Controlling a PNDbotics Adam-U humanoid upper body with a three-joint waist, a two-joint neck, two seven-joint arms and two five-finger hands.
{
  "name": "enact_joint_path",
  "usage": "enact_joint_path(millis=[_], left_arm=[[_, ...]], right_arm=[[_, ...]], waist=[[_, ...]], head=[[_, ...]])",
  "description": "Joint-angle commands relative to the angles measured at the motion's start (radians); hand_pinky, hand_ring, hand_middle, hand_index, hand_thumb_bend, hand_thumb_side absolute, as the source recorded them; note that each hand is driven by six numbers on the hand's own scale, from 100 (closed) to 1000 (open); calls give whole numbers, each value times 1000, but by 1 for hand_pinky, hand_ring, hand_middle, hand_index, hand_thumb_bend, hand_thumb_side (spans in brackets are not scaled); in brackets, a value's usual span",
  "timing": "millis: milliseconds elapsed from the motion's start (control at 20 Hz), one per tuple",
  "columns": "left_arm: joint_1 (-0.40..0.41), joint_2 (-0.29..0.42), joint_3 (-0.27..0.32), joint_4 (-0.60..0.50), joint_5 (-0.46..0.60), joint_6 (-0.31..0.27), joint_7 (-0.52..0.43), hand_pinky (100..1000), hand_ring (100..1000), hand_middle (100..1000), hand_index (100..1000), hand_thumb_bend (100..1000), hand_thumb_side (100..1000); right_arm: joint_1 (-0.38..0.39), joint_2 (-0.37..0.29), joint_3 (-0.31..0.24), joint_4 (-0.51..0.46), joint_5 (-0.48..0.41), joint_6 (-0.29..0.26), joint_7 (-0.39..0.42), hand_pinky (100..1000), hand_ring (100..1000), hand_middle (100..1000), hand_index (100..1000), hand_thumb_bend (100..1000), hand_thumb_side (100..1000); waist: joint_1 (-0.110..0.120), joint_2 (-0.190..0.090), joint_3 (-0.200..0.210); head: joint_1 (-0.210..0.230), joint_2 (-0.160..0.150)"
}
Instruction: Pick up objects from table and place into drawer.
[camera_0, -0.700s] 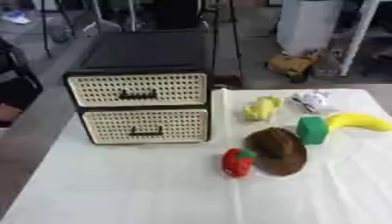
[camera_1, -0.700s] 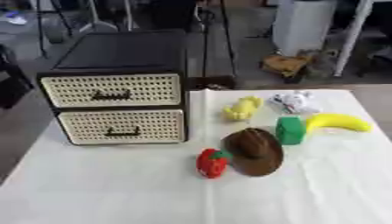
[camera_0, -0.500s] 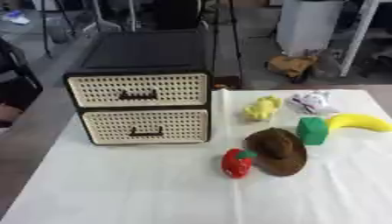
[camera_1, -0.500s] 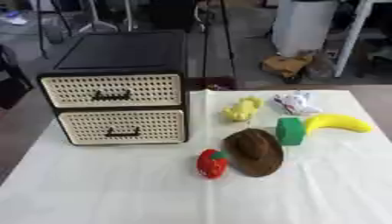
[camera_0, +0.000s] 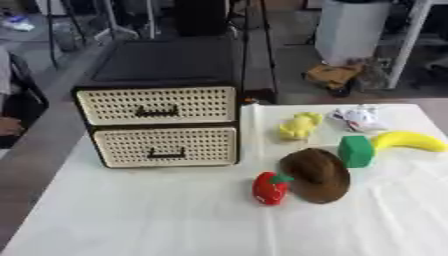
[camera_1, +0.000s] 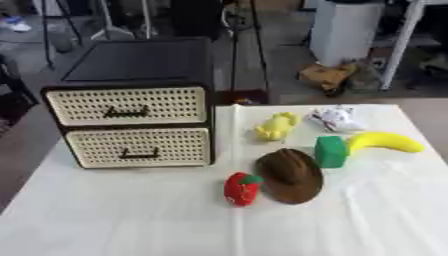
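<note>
A black cabinet (camera_0: 157, 65) with two cream perforated drawers stands at the table's back left. Both the upper drawer (camera_0: 157, 105) and the lower drawer (camera_0: 166, 146) are closed. To its right lie a red strawberry-like toy (camera_0: 269, 187), a brown rounded object (camera_0: 319, 174), a green block (camera_0: 355, 151), a yellow banana (camera_0: 409, 141), a small yellow toy (camera_0: 300, 125) and a white crumpled item (camera_0: 357, 117). Neither hand shows in either view.
A white cloth (camera_0: 175, 215) covers the table; its nearest strip carries nothing. Beyond the far edge are a white bin (camera_0: 350, 27), a brown bag (camera_0: 332, 76) on the floor and stand legs. A dark shape sits at the left edge (camera_0: 17, 107).
</note>
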Motion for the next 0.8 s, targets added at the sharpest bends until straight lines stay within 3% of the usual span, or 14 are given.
enact_joint_path(millis=[50, 100, 350, 500, 650, 700, 800], left_arm=[[3, 68, 1, -12, -53, 11, -53, 100, 100, 100, 835, 100, 513], [4, 70, -1, -12, -69, 14, -69, 100, 100, 100, 881, 100, 479], [6, 104, -40, -12, -150, 39, -150, 100, 100, 100, 860, 100, 477], [-13, 117, -85, 3, -199, 43, -199, 100, 100, 100, 945, 100, 515], [-51, 123, -136, 42, -247, 33, -247, 100, 100, 100, 954, 100, 538], [-65, 132, -154, 59, -263, 27, -262, 100, 100, 100, 889, 100, 585], [-96, 141, -191, 95, -293, 12, -288, 100, 100, 100, 901, 100, 582]], right_arm=[[-6, -29, -1, -16, 1, 0, 1, 689, 783, 779, 856, 100, 1000], [-6, -29, -1, -16, 1, 0, 1, 689, 783, 779, 855, 100, 1000], [-7, -28, 3, -16, -2, 3, 6, 689, 784, 779, 855, 100, 1000], [-11, -26, 7, -16, -7, 6, 12, 689, 785, 777, 852, 100, 1000], [-14, -24, 10, -16, -12, 8, 16, 689, 785, 776, 852, 100, 1000], [-15, -23, 12, -16, -13, 9, 18, 690, 786, 775, 850, 100, 1000], [-17, -21, 14, -16, -16, 11, 22, 689, 787, 774, 848, 100, 1000]], waist=[[1, -14, 0], [1, -14, 0], [2, -15, -1], [2, -16, -6], [2, -18, -10], [3, -18, -14], [4, -19, -18]], head=[[-2, -10], [-1, -8], [4, 1], [9, 5], [14, 7], [19, 7], [24, 8]])
